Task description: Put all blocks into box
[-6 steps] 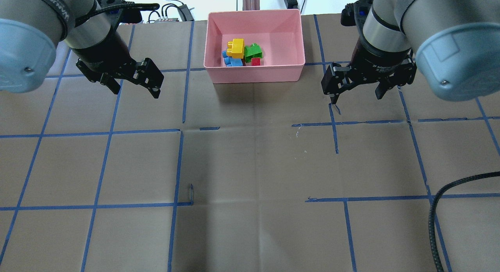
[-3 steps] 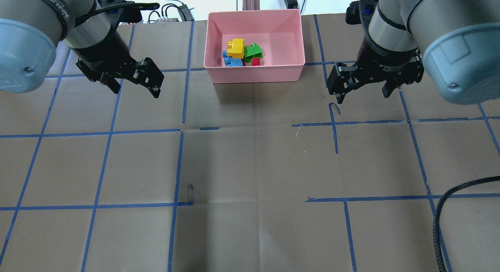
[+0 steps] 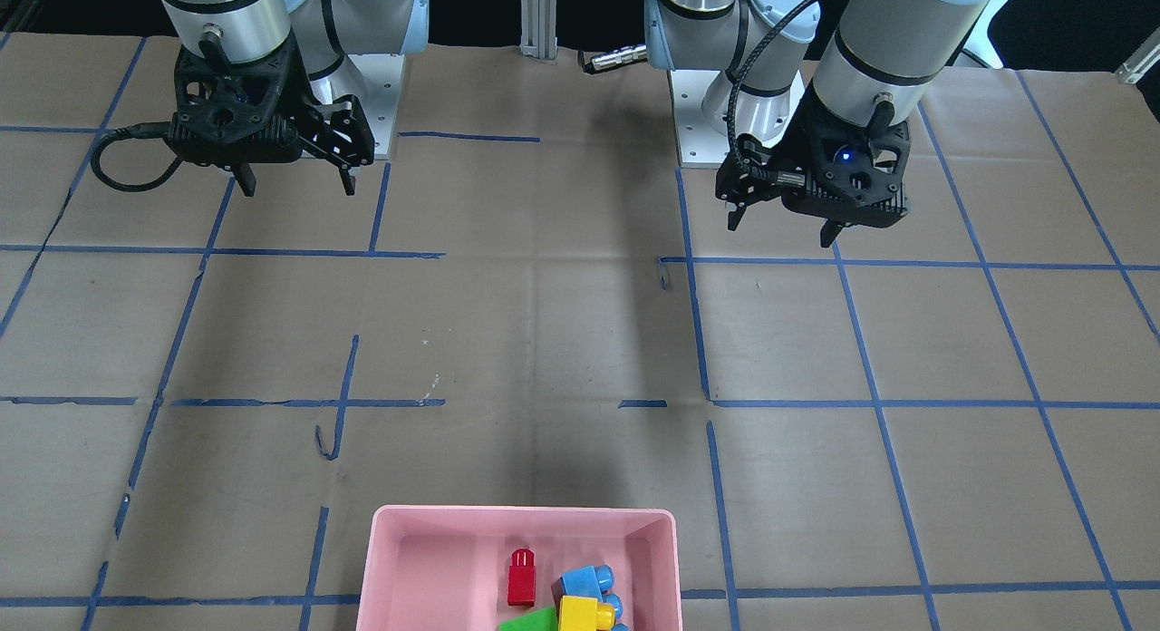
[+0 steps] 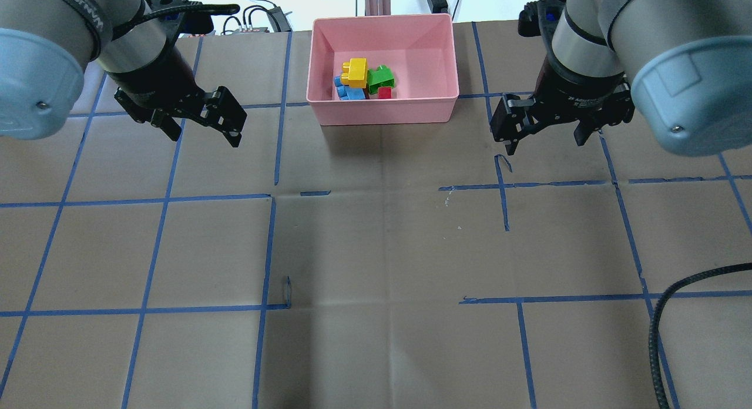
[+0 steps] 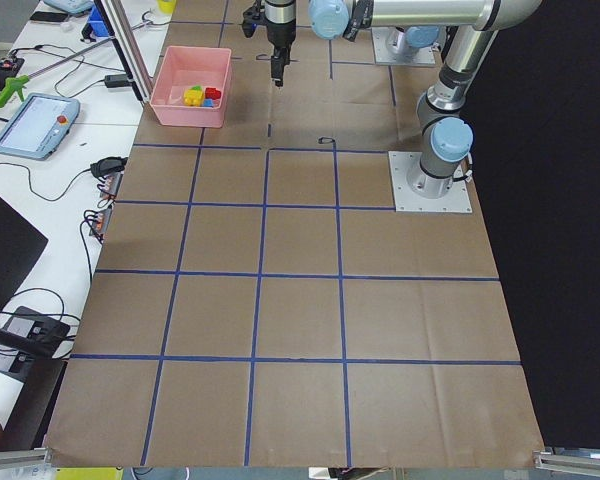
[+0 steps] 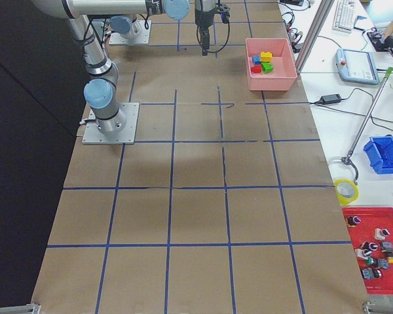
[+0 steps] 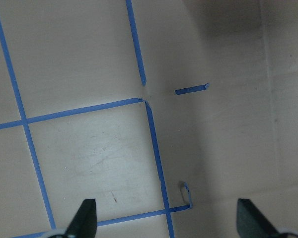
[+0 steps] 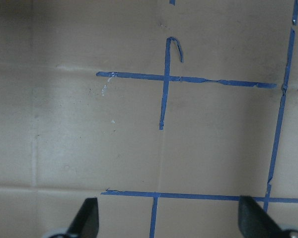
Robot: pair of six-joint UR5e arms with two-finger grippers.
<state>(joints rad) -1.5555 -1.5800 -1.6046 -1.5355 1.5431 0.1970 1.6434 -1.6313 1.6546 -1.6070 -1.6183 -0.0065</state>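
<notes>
The pink box [image 4: 385, 110] stands at the far middle of the table. All the blocks lie inside it in a close cluster: yellow [image 4: 355, 71] on top of blue [image 4: 349, 93], green [image 4: 381, 77] and red [image 4: 385, 93] beside them. The box [image 3: 435, 545] shows at the bottom edge of the front-facing view with the red block [image 3: 520, 577], blue [image 3: 584, 581], yellow [image 3: 584, 613] and green [image 3: 530, 622]. My left gripper [image 4: 205, 140] hangs open and empty, left of the box. My right gripper [image 4: 545, 147] hangs open and empty, right of the box. Both wrist views show only taped paper.
The table is covered in brown paper with a blue tape grid [image 4: 270, 194]. A black cable [image 4: 664, 315] curves in at the right front. Cables and devices lie beyond the far edge [image 4: 258, 15]. A side bench holds a tablet [image 6: 357, 65].
My right gripper has shifted a little to the right and away from the box, staying open. The left arm and the blocks have not moved.
</notes>
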